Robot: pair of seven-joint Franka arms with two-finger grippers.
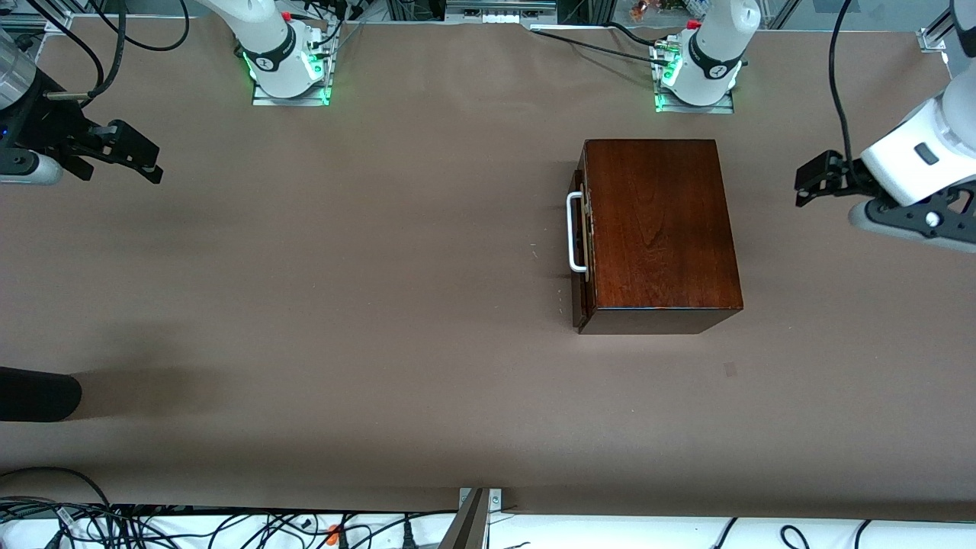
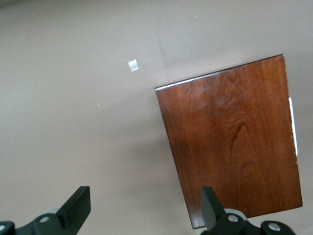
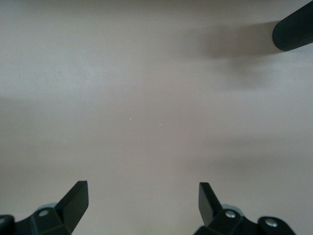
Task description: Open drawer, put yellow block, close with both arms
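Note:
The glossy mahogany box [image 1: 659, 229] stands on the brown table in front of the left arm's base. Its drawer [image 1: 579, 293] is pushed in, with no pale wood showing; the white U-shaped handle [image 1: 576, 232] faces the right arm's end of the table. The box [image 2: 234, 147] and handle [image 2: 293, 125] also show in the left wrist view. My left gripper [image 1: 808, 183] is open and empty, in the air at the left arm's end of the table, beside the box [image 2: 145, 203]. My right gripper [image 1: 145, 160] is open and empty at the right arm's end [image 3: 143, 200]. The yellow block is out of view.
A black rounded object [image 1: 38, 394] juts in over the table edge at the right arm's end, nearer the front camera; it also shows in the right wrist view [image 3: 293, 32]. A small pale patch [image 1: 730, 369] lies on the table nearer the camera than the box.

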